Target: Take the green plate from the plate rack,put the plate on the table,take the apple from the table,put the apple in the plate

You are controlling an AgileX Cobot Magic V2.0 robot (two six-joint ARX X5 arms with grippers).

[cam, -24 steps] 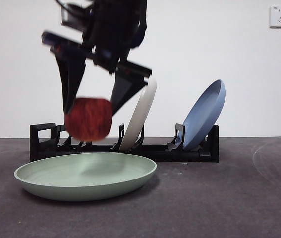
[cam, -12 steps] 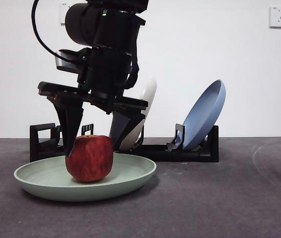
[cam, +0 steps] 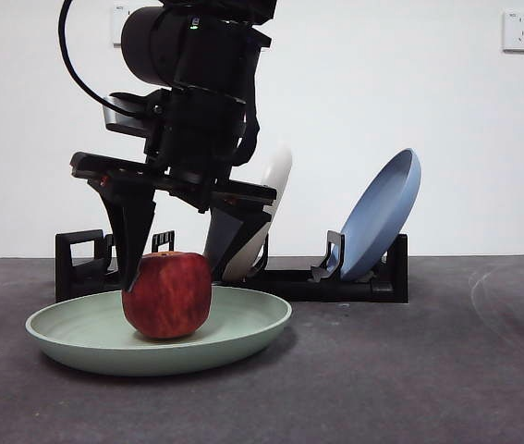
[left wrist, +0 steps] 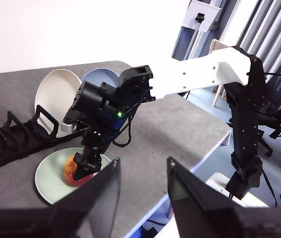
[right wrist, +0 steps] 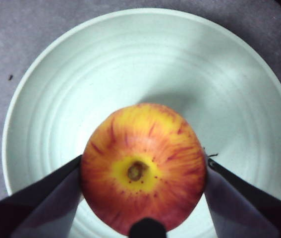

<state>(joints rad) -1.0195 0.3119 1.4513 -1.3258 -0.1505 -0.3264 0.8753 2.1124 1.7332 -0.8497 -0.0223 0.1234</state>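
Apple point(cam: 167, 294) sits upright in the middle of the green plate point(cam: 243, 330), stem end up, showing a yellow patch around the stem in the right wrist view. The plate lies flat on the grey desk point(cam: 409, 370), just in front of the black rack point(cam: 354, 282). The right pincer point(cam: 171, 264) comes down from above, its two black jaws on either side of the apple; from the front one jaw tip meets the apple's side, while the right wrist view shows both jaws right at its flanks with little or no gap, so whether they are clamped or just let go cannot be told. In the rack, a white plate point(cam: 269, 208) leans mostly hidden behind the arm, and a blue plate point(cam: 386, 213) leans at the far end. The rack's squared loop handle is at the end nearest the green plate. The left pincer point(left wrist: 142, 191) is held high, well apart from the plate, its jaws spread with nothing between them.
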